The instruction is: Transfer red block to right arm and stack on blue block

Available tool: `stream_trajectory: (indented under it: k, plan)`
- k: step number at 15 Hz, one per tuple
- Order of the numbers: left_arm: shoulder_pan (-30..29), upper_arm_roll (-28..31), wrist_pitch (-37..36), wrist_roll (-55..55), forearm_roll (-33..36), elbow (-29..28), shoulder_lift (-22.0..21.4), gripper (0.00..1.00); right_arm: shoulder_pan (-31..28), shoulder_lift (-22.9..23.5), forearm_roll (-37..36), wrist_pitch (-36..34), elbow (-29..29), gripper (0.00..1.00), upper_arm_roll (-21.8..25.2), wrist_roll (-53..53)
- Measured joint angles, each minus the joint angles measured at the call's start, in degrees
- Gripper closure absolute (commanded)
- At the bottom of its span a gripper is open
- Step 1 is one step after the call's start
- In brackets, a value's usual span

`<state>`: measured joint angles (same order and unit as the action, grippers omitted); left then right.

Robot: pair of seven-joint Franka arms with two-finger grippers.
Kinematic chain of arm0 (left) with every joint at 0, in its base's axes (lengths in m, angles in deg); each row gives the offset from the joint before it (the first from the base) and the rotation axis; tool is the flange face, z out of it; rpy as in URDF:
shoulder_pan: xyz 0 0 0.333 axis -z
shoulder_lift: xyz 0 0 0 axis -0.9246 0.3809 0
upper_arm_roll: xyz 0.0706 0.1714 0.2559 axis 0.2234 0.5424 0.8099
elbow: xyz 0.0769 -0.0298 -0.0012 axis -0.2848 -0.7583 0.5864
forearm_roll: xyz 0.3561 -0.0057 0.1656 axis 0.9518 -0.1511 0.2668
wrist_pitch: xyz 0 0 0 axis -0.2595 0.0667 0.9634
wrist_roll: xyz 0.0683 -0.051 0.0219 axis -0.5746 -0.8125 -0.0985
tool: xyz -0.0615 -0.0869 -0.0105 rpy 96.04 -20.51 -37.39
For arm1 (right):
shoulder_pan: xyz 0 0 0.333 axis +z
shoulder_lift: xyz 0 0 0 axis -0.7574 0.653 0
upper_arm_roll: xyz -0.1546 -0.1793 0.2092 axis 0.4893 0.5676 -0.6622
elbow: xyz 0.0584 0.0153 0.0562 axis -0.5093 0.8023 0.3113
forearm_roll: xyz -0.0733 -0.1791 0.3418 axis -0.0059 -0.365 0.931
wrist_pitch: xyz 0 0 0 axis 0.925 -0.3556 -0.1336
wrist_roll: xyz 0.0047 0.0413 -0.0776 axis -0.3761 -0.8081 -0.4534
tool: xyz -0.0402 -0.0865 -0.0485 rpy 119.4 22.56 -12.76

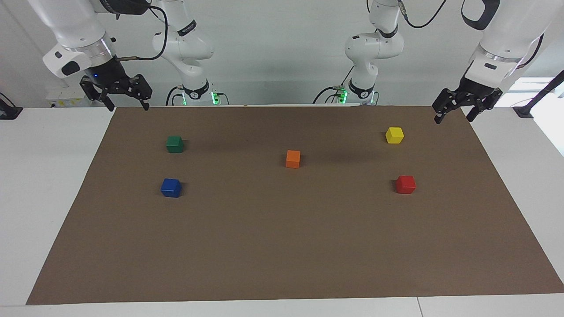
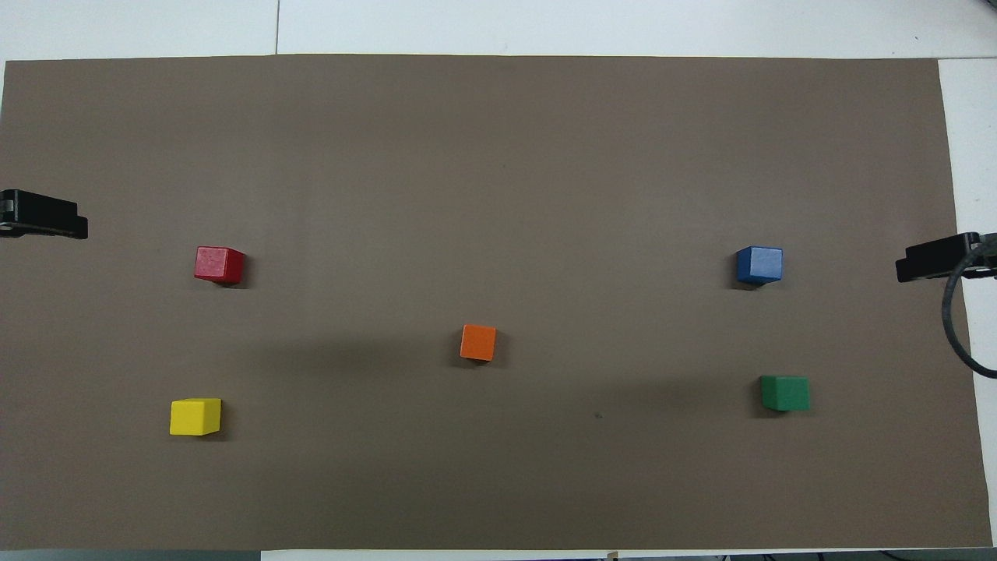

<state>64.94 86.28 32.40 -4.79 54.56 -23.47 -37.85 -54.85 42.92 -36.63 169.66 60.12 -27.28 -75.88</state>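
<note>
I was at the first step: the red block (image 1: 405, 184) sat untouched on the surface toward my left arm's end. My left hand (image 1: 454, 115) hung spread and empty over the mat's edge; my right hand (image 1: 128, 104) waited, spread. Next, I judged, the left must descend squarely around the red block, well apart from the blue block (image 1: 171, 187).

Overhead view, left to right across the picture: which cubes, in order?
Small yellow cube → small red cube → small orange cube → small deep blue cube → small dark green cube. All rest on the brown mat.
</note>
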Motion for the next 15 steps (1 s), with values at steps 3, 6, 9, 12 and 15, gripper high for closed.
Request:
stream_trajectory:
  k: [3, 6, 9, 12, 15]
  plan:
    - [-0.02, -0.08, 3.64, 0.0, 0.0, -3.6, -0.15, 0.0, 0.0, 0.0, 0.0, 0.0, 0.0, 0.0, 0.0, 0.0]
    - [-0.02, -0.08, 13.31, 0.28, 0.0, -11.21, 0.25, 0.0, -0.01, 0.0, 0.0, 0.0, 0.0, 0.0, 0.01, 0.0]
    - [-0.01, -0.09, 22.67, 1.1, 0.0, -18.04, 2.64, 0.0, -0.01, 0.0, 0.0, 0.0, 0.0, 0.0, 0.01, 0.0]
    - [0.44, -0.58, 26.61, 1.21, 0.0, -20.01, 7.14, 0.0, -0.02, 0.0, 0.0, 0.0, 0.0, 0.0, 0.02, 0.0]
    - [0.76, -0.59, 30.13, 1.22, 0.0, -20.84, 10.57, 0.0, -0.01, 0.0, 0.0, 0.0, 0.0, 0.0, 0.01, 0.0]
